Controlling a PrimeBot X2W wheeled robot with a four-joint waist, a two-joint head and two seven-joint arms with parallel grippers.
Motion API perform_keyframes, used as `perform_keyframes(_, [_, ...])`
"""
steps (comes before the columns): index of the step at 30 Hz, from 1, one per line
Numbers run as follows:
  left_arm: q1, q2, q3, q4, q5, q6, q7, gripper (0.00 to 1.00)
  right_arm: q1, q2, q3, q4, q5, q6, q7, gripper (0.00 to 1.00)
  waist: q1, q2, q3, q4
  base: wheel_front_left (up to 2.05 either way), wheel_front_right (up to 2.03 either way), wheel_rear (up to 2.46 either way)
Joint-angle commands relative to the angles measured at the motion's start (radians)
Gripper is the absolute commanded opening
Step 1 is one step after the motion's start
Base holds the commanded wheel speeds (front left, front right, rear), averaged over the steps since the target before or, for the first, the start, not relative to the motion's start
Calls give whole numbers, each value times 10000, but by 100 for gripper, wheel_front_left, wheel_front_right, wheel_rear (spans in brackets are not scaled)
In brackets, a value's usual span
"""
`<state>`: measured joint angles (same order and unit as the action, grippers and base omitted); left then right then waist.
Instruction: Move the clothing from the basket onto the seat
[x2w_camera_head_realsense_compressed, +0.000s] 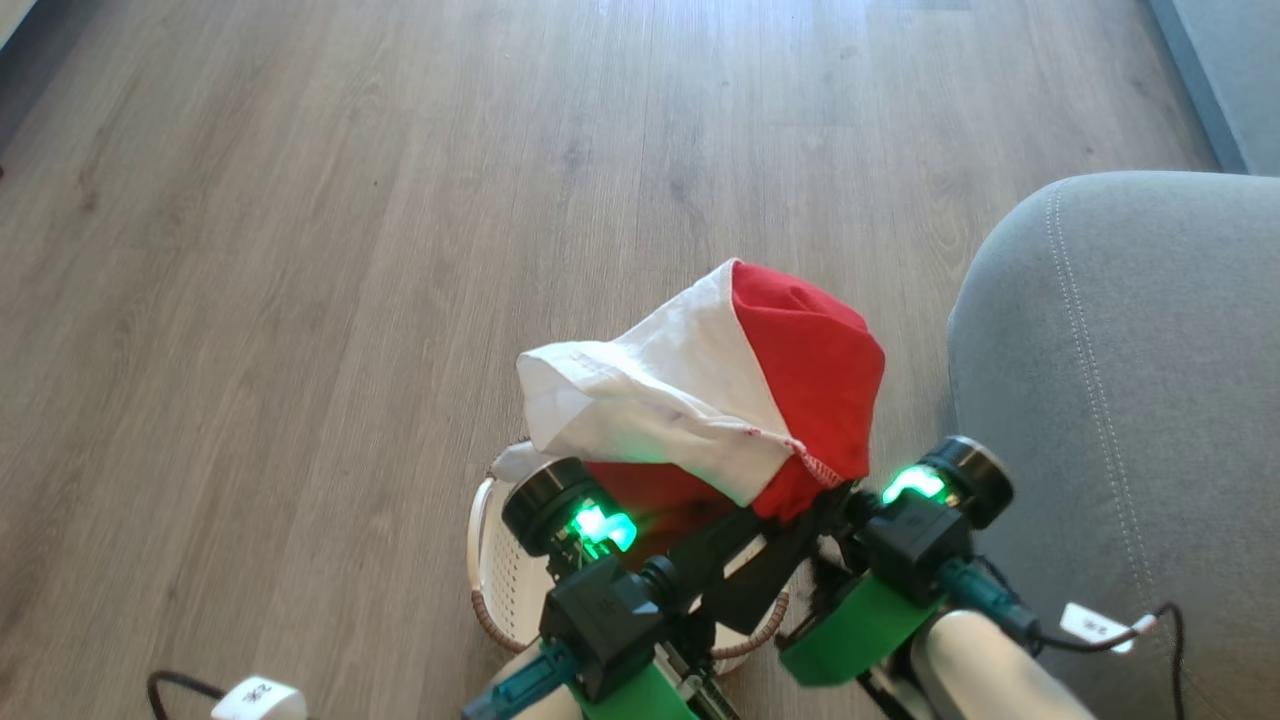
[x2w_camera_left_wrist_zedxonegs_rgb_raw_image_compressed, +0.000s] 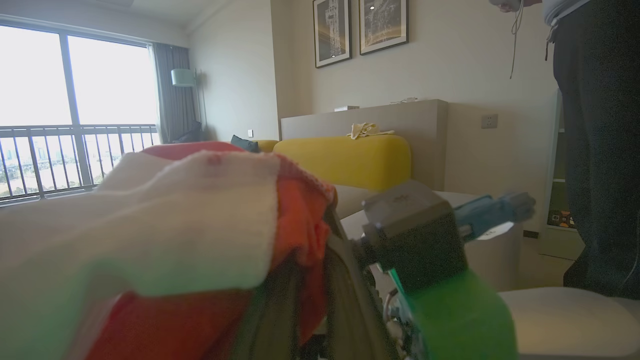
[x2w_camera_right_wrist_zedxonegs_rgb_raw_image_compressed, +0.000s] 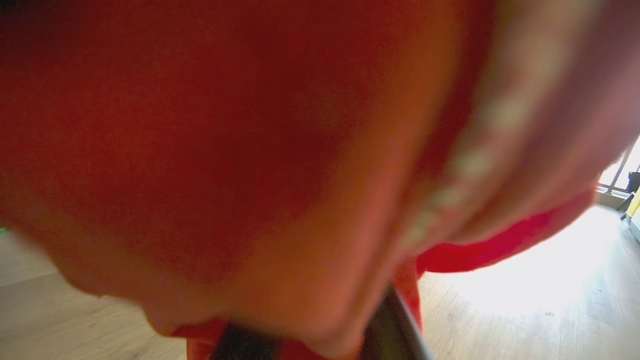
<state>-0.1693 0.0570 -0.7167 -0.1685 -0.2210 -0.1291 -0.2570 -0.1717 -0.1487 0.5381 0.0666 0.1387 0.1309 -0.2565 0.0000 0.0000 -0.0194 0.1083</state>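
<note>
open floor (x2w_camera_head_realsense_compressed: 300, 250) ahead, left — seat (x2w_camera_head_realsense_compressed: 1130, 400) blocks right

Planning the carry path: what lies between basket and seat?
Head view: a bare strip of wood floor separates basket from seat; the right arm crosses above it.

**Pincers converge at centre**

From the lower left, the left pincer (x2w_camera_head_realsense_compressed: 745, 555) slants up and rightward. The right pincer (x2w_camera_head_realsense_compressed: 835, 505) angles in leftward from the lower right, on a pale forearm (x2w_camera_head_realsense_compressed: 990, 665). Green lights glow on both wrists. The long dark fingers (x2w_camera_right_wrist_zedxonegs_rgb_raw_image_compressed: 392, 332) are covered at their tips, with red-and-white cloth between both pairs.
</note>
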Motion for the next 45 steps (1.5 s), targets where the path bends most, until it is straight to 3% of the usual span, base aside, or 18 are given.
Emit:
perform_keyframes(1, [-481, -68, 246, -318, -54, -14, -47, 0, -214, 178, -102, -311, -88, -2, -53, 0, 0, 0, -12, 26, 0, 0, 0])
perform_keyframes(18, [-160, -68, 723, 354, -42, -15, -47, 0, 230, 875, -2074, -1025, 892, -2, -53, 0, 0, 0, -5, -22, 0, 0, 0])
perform_keyframes(40, [-291, 71, 294, 1853, 113, -15, -47, 0, 242, 974, -2167, -1734, 1612, -2, -53, 0, 0, 0, -13, -79, 0, 0, 0])
perform_keyframes(41, [-289, 70, 314, 1860, 133, -15, -47, 17, 245, 975, -2182, -1770, 1624, -2, -53, 0, 0, 0, -18, -81, 0, 0, 0])
perform_keyframes(42, [-275, 58, 424, 1828, 234, -15, -47, 88, 236, 977, -2214, -1868, 1638, -2, -53, 0, 0, 0, -17, -91, 0, 0, 0])
perform_keyframes(43, [-264, 51, 460, 1817, 268, -15, -47, 100, 233, 977, -2230, -1912, 1649, -2, -53, 0, 0, 0, -17, -99, 0, 0, 0])
perform_keyframes(45, [-243, 38, 508, 1812, 310, -15, -47, 100, 237, 979, -2274, -1992, 1652, -2, -53, 0, 0, 0, -24, -115, 0, 0, 0])
